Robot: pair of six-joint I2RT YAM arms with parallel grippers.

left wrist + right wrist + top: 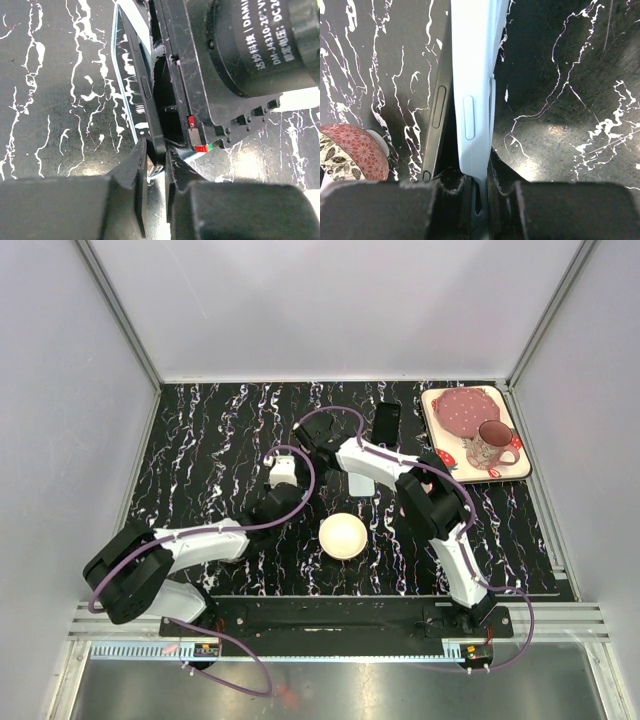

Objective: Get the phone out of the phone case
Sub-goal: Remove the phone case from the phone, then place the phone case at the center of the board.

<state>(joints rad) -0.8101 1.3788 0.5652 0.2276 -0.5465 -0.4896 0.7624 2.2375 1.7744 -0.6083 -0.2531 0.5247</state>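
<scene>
The phone (145, 95), dark and standing on edge, sits partly out of the pale blue phone case (472, 75), with a gap between its side and the case wall. The left end effector (156, 165) is clenched on the phone's near corner. The right end effector (479, 185) grasps the case's edge from the opposite side. The two meet over the middle of the black marbled table (200, 440), just far of a bowl (343, 536). A dark flat slab (386, 423) lies farther right. A tray (519, 472) in the far right corner carries a mug (490, 447) and a red plate (462, 410).
</scene>
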